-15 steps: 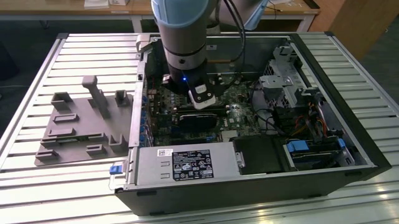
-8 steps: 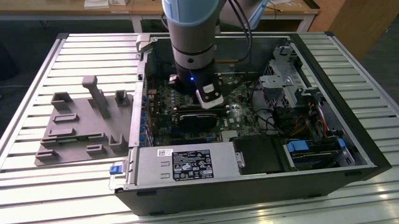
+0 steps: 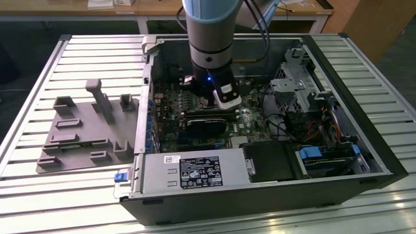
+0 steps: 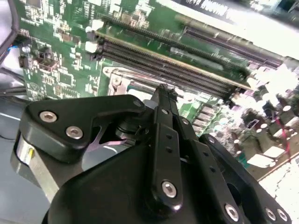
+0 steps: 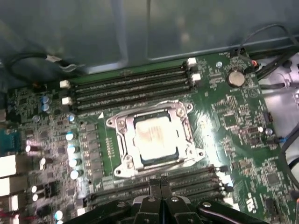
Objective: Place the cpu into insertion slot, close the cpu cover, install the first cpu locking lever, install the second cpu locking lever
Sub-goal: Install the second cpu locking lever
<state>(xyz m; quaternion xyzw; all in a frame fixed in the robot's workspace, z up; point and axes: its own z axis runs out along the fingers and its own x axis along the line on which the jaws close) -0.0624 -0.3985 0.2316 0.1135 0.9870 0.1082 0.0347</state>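
I log, largest first: slatted metal table spanning the exterior frame; open computer case across centre and right, its raised walls hemming the arm that drops in from top centre; grey fixture plate at left, right beside the case; power supply box along the case's lower edge; green motherboard filling the first wrist view, with memory slots above the socket and another bank just below it, leaving little bare board around. The cpu sits mid-frame in its socket, the cpu cover lying flat around it, the chip showing through the window. The gripper, bottom centre, has its fingertips pressed together with nothing between them, near the lower slots. In the second wrist view the gripper body hides most of the socket; I cannot make out the locking levers.
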